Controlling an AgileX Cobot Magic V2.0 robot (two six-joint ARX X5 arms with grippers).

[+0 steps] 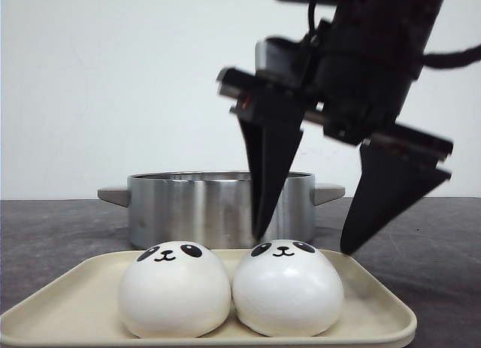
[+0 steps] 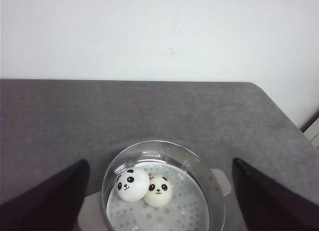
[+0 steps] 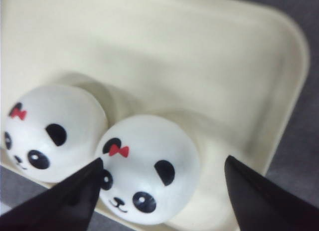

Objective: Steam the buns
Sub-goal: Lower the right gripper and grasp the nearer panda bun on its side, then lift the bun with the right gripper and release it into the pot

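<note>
Two panda-faced buns sit side by side on a cream tray (image 1: 68, 303) at the bottom of the front frame: the left bun (image 1: 174, 289) and the right bun (image 1: 288, 286) press against each other at the middle. From above the tray, each of them shows a small red bow between its ears. Two more buns lie inside the steel pot (image 1: 218, 205) behind the tray, which stands in the middle of the front frame and hides them there. In the left wrist frame they rest touching on the pot's perforated insert, a whiter bun (image 2: 132, 183) beside a creamier one (image 2: 159, 190), at lower centre.

The right hand (image 1: 304, 245) hangs in the upper right of the front frame, its two dark fingers spread wide apart and pointing down, tips just above and behind the right bun, holding nothing. The left hand (image 2: 159, 201) shows only as two dark fingers (image 2: 47, 201) at the lower corners of its own frame, set wide apart above the pot, empty.

Everything stands on a dark grey worktop (image 1: 45, 228) before a plain white wall (image 1: 113, 77).
</note>
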